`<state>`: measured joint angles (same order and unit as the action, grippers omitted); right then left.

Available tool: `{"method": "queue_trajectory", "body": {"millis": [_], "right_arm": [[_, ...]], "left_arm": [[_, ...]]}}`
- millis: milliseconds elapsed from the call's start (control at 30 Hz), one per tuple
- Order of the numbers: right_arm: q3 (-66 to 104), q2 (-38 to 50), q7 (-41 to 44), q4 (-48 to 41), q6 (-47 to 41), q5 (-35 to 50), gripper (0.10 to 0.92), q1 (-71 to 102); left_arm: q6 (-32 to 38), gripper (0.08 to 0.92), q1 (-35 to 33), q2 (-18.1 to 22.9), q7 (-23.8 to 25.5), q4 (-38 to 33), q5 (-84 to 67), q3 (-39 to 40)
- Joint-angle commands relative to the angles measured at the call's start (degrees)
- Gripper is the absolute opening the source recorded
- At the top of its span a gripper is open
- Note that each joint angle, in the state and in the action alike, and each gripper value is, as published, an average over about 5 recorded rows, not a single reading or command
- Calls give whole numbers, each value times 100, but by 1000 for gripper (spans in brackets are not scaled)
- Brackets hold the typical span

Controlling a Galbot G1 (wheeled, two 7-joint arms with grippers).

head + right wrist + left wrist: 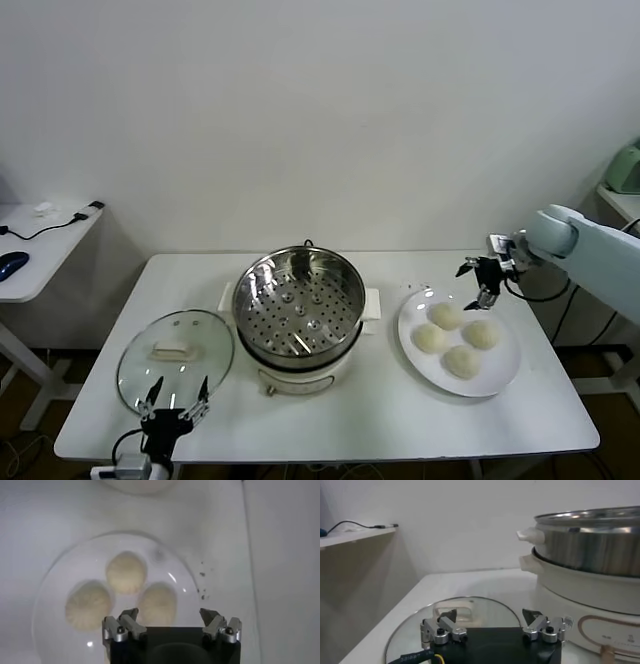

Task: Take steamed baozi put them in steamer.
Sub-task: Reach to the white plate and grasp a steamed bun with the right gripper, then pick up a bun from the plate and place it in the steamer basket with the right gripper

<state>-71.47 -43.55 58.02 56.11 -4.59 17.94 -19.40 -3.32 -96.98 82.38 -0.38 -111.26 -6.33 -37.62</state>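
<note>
Baozi waiting on the plate

Four steamed baozi (458, 338) sit on the white plate (505, 377), right of the steamer (298, 303). Right gripper (478, 283) hovers over them, fingers apart, holding nothing. Left gripper (175, 401) rests near the glass lid (175, 356), fingers spread too.

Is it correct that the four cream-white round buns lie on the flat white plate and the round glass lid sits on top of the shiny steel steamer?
Not quite. The round glass lid lies flat on the table, on the robot's left side of the shiny steel steamer, which stands uncovered, as the head view shows. The four cream-white round buns do lie on the flat white plate.
</note>
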Motion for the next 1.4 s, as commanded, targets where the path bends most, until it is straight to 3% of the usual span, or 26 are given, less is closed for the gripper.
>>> {"method": "queue_trajectory", "body": {"millis": [33, 667, 867, 1133, 1400], "right_arm": [[-814, -779, 255, -872, -148, 242, 823, -157], [-106, -1532, -32, -1967, -150, -143, 817, 755], [-63, -1590, -81, -2030, -153, -201, 696, 754], [-447, -1234, 92, -1248, -264, 89, 646, 255], [-1965, -876, 430, 350, -110, 1010, 640, -2250]], "left_arm": [[-2, 823, 13, 7, 5, 83, 6, 2], [37, 823, 66, 10, 26, 256, 90, 102], [42, 823, 56, 21, 16, 243, 108, 108], [23, 823, -35, 36, 14, 105, 141, 114], [-11, 823, -105, 31, 7, -91, 140, 123]]}}
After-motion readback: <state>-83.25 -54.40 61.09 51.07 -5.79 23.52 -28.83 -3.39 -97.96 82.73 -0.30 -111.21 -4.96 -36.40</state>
